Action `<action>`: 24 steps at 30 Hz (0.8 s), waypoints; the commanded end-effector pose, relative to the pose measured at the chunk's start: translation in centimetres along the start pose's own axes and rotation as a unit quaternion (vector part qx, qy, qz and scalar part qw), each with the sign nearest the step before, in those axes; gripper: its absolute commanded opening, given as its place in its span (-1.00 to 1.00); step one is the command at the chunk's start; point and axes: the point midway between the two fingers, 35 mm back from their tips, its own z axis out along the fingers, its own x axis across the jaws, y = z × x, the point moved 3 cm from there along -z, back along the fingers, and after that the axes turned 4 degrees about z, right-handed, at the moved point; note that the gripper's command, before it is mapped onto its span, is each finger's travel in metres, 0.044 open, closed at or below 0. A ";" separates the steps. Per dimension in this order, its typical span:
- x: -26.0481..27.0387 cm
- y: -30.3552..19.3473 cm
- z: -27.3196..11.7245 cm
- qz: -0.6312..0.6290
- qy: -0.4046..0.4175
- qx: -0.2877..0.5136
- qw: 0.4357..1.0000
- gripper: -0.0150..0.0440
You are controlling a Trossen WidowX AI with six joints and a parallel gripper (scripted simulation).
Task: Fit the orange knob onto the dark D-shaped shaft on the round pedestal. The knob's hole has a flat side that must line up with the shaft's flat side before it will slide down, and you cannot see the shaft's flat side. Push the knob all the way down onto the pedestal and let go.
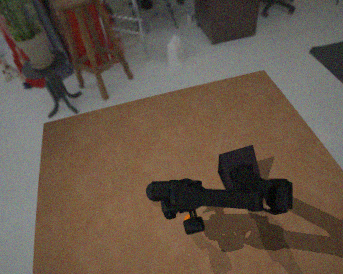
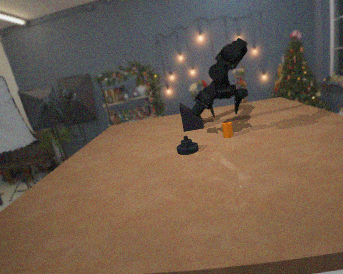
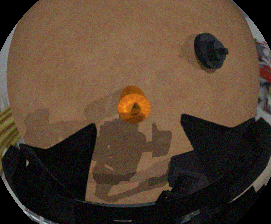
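Here, we have the fingers (image 2: 225, 116) spread wide around nothing, with the orange knob (image 1: 187, 217) (image 2: 228, 130) (image 3: 134, 108) upright on the tabletop (image 1: 104, 160) (image 2: 139, 200) (image 3: 86, 55). We judge it light and stiff, best pinched midway up its sides; the pedestal (image 2: 187, 147) (image 3: 209, 51) stands apart, leaving our grasp unobstructed.

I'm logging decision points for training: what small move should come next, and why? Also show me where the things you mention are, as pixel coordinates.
Probably lower the open black gripper (image 2: 225, 111) (image 3: 139, 123) toward the orange cylindrical knob (image 2: 228, 130) (image 3: 134, 108): the knob stands upright on the brown table (image 2: 139, 200) (image 3: 86, 60), in the wrist view roughly midway between the parted fingers and beyond their tips.
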 end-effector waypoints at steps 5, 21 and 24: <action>0.2 0.0 1.6 -0.001 0.003 -0.005 1.000 1.00; 0.2 0.3 4.2 -0.001 0.001 -0.005 1.000 1.00; 0.2 0.3 4.7 -0.001 0.001 -0.005 1.000 1.00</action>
